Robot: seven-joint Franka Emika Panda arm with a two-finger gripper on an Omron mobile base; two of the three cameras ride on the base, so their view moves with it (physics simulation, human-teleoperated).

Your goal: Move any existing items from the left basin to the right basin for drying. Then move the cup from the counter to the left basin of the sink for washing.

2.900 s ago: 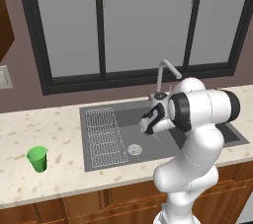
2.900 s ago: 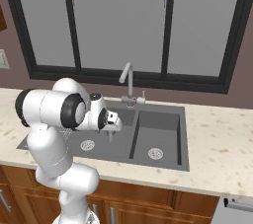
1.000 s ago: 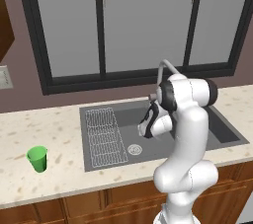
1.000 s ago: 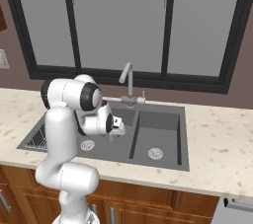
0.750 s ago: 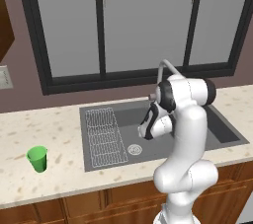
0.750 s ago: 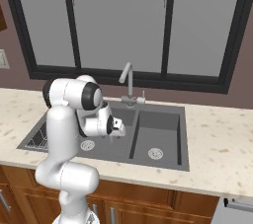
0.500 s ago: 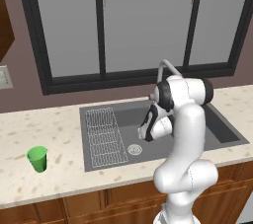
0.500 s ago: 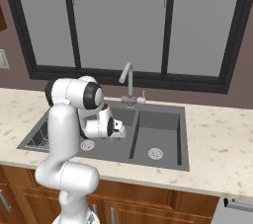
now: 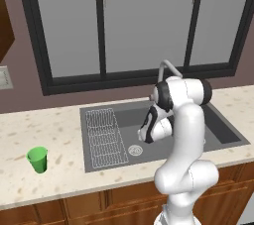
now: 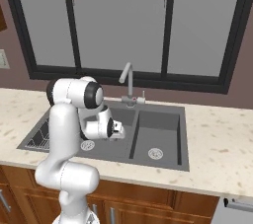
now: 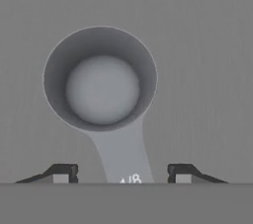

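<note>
A small dull-grey item [image 11: 101,87], a round scoop with a flat handle, lies on the floor of the left basin [image 9: 124,120]. My gripper [image 11: 121,174] hangs low over it, its fingertips [image 11: 62,173] on either side of the handle with gaps, not touching, so it is open. The hand sits deep in that basin [image 10: 116,129], near the divider between the basins. The green cup [image 9: 37,159] stands upright on the beige counter [image 9: 30,130], far left of the sink. The right basin [image 10: 158,129] holds just its round drain [image 10: 155,153].
The slim silver faucet [image 10: 127,82] rises behind the divider between the basins, close above my arm. A round drain ring [image 9: 135,150] lies at the front of the left basin. Dark window frames run along the back wall.
The arm keeps nearly the same pose. The hand has dipped slightly lower into the left basin.
</note>
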